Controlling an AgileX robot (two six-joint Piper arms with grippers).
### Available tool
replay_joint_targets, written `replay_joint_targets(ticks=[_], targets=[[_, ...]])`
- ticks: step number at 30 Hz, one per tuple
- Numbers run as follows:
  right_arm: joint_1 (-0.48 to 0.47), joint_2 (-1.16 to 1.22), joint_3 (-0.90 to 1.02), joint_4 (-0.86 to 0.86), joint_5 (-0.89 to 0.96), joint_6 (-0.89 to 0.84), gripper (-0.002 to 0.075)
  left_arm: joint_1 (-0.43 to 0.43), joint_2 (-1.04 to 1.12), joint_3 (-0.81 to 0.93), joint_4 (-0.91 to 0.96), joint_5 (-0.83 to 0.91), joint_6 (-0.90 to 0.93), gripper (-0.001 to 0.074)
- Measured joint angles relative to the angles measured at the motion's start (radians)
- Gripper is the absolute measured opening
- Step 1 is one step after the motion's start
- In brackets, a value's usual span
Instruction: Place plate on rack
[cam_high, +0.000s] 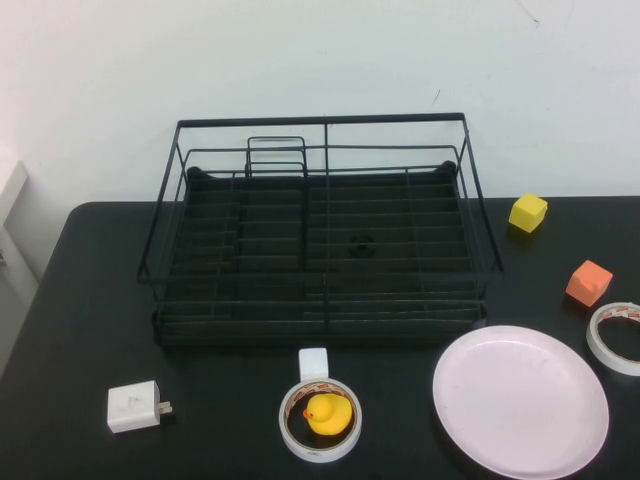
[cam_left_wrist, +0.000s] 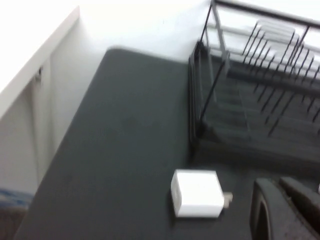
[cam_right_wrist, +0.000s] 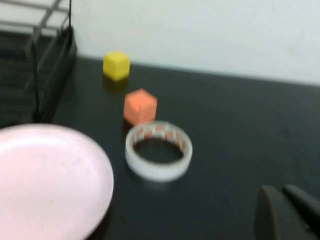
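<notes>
The pale pink plate (cam_high: 521, 401) lies flat at the table's front right, also seen in the right wrist view (cam_right_wrist: 45, 182). The black wire rack (cam_high: 322, 232) stands at the middle back with nothing in it; its end shows in the left wrist view (cam_left_wrist: 250, 95). Neither arm appears in the high view. My left gripper (cam_left_wrist: 280, 187) is shut and holds nothing, hovering near a white charger (cam_left_wrist: 196, 194) at the front left. My right gripper (cam_right_wrist: 281, 192) is shut and holds nothing, over bare table to the right of the plate.
A tape ring (cam_high: 320, 419) with a yellow duck (cam_high: 327, 412) inside sits at the front middle, a small white block (cam_high: 313, 363) behind it. The white charger (cam_high: 134, 406) lies front left. At the right are a yellow cube (cam_high: 527, 212), an orange cube (cam_high: 588, 282) and another tape roll (cam_high: 616, 337).
</notes>
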Motion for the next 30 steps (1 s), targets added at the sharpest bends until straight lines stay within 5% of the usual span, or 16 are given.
replay_joint_targets(ticks=[12,20,26,30], targets=[[0.0,0.0,0.004,-0.004,-0.635,-0.055,-0.0002,0.0,0.0,0.004,-0.036,-0.662,0.0,-0.0003],[0.0,0.0,0.004,0.041,-0.848,-0.056,-0.0002,0.0,0.0,0.004,-0.034,-1.084,0.01,-0.0003],[0.0,0.0,-0.022,0.053,-0.792,-0.061,-0.0002,0.0,0.0,0.001,-0.05,-1.085,0.014,-0.0003],[0.0,0.0,-0.163,0.053,-0.588,-0.078,-0.0002,0.0,0.0,-0.126,-0.052,-0.774,0.033,-0.0003]])
